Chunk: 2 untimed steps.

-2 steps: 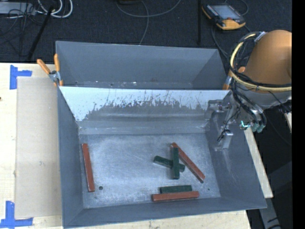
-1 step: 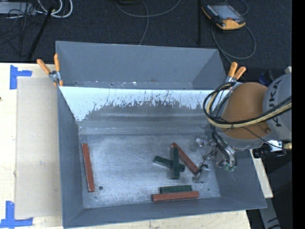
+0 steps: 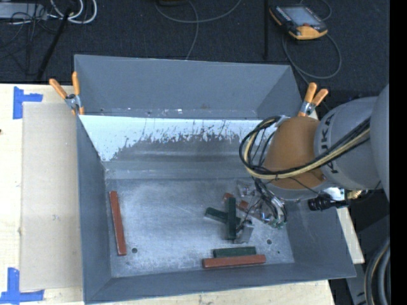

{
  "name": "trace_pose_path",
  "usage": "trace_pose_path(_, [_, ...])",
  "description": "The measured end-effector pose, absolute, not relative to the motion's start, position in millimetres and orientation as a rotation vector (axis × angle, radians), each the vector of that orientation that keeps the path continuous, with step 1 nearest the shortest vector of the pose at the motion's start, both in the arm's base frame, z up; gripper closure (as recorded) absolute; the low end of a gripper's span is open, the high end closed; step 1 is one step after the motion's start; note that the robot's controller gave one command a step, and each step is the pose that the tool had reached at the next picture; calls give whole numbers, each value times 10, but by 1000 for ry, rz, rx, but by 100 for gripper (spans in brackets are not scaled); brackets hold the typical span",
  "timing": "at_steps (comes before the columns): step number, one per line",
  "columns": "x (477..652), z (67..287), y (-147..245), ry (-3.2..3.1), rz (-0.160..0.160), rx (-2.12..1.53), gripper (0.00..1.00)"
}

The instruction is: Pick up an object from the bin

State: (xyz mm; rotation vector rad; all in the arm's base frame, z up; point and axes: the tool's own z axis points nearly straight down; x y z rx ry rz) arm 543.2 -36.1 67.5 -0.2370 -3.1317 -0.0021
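Fingers of the two-finger gripper (image 3: 249,220) sit low in the right part of the grey metal bin (image 3: 178,100), but whether they are apart or together I cannot tell, as they merge with the wiring and dark shapes under the wrist. Above the gripper bulges the arm's rounded orange cover (image 3: 289,154), with black and yellow cables (image 3: 254,146) looping over its left side. Just left of the gripper, on the bin floor right of centre, lie dark green flat plastic pieces crossed over one another (image 3: 222,216); their right end runs in under the gripper, and whether it is gripped cannot be made out. Nearer, along the near wall, a short dark green flat bar (image 3: 238,252) lies just beside a longer reddish-brown flat bar (image 3: 234,261), both pointing left to right. Well apart, by the left wall, a long reddish-brown flat stick (image 3: 116,223) lies pointing far to near.
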Motion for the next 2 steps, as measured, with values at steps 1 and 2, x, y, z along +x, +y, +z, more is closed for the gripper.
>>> trace_pose_path(1, [5460, 735, -381, -3141, 0, -238, 100])
trace_pose_path(2, [5363, 2093, -372, -3137, -1, -275, 100])
